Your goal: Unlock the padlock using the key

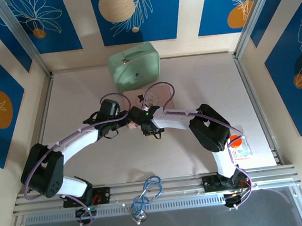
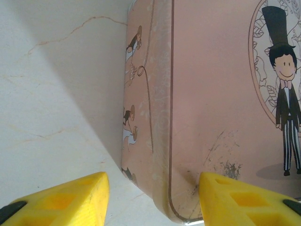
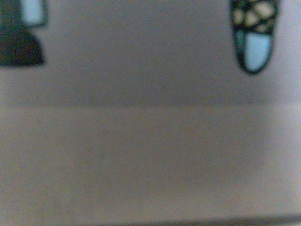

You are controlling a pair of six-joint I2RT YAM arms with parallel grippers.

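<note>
Starting on the left of the pink box, we see the pale table. At the near-left corner of the box stands the left gripper, its two yellow fingers wide apart. One finger is on the table side and the other over the lid; the corner lies between them and they hold nothing. Just behind the box lies one green case; we cannot tell if the two touch. Over the box hangs the right gripper, very close to the printed lid. Its camera picture is blurred, so we cannot tell whether it carries the key, but its fingers are slightly apart. The padlock we cannot make out with certainty; we judge that it sits at the near edge of the box, under the two wrists that meet there. We expect it to be light, hard and stiff, with a thin smooth shackle that slips easily, and free to swing or turn when the key pushes on it. So we would take it by the flat sides of its blue body, leaving the keyhole free, and not by the shackle. Well to the right of the box lies one orange thing. In count: one pink box, one green case, one orange thing, two arms, two yellow fingers.
</note>
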